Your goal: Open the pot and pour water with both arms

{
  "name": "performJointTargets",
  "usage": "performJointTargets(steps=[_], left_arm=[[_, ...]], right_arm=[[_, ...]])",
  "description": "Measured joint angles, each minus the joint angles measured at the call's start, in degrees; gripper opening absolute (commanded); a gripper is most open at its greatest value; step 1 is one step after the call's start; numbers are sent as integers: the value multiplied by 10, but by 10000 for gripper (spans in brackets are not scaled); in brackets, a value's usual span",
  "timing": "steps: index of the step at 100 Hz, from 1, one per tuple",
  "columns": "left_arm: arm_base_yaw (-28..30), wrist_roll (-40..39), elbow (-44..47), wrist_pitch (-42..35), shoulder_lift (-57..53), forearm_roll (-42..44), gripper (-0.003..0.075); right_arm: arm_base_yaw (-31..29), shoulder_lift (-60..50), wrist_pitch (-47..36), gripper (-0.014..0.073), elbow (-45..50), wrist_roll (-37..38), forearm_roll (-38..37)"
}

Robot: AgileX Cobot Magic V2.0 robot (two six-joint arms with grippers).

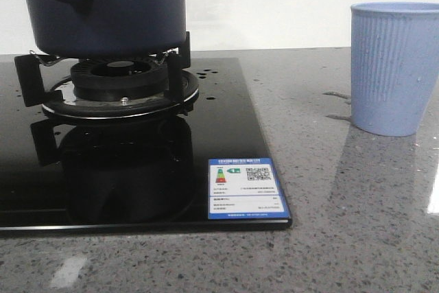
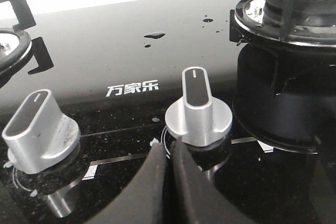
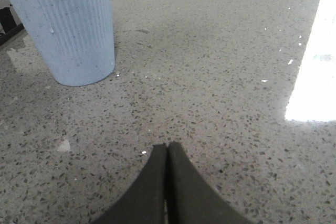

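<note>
You are at the very start: nothing in these views shows either part of the job done. The pot (image 1: 103,8) sits on the burner grate (image 1: 113,77) of the black glass hob (image 1: 226,128), at the far left of the front view, its stubby handle toward the left; its top is cut off by the frame, so you cannot tell whether a lid is on it. The light blue ribbed cup (image 1: 394,66) stands upright on the grey speckled counter (image 1: 343,190), well apart to the right of the hob, and its inside is not visible, so whether any water is in it cannot be read. A few droplets (image 2: 154,35) lie on the glass. Your left gripper (image 2: 170,153) has its fingers pressed together on nothing, low over the near edge of the hob just in front of the right-hand silver knob (image 2: 198,111), with a second knob (image 2: 39,129) further left. Your right gripper (image 3: 167,153) is likewise closed and empty, over bare counter, near the cup but not touching it. By my reading, everything remains: reach the pot, uncover it if covered, lift it and pour.
</note>
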Motion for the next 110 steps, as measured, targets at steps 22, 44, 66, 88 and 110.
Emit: performJointTargets(steps=[22,44,66,88,110], left_arm=[[0,0,0,0,0,0,-20],[0,0,0,0,0,0,-20],[0,0,0,0,0,0,-20],[0,0,0,-5,0,7,-20],[0,0,0,-67,0,-9,-20]], right_arm=[[0,0,0,-75,0,0,0],[0,0,0,-75,0,0,0],[0,0,0,-75,0,0,0],[0,0,-6,-75,0,0,0],[0,0,-123,-75,0,10,62]])
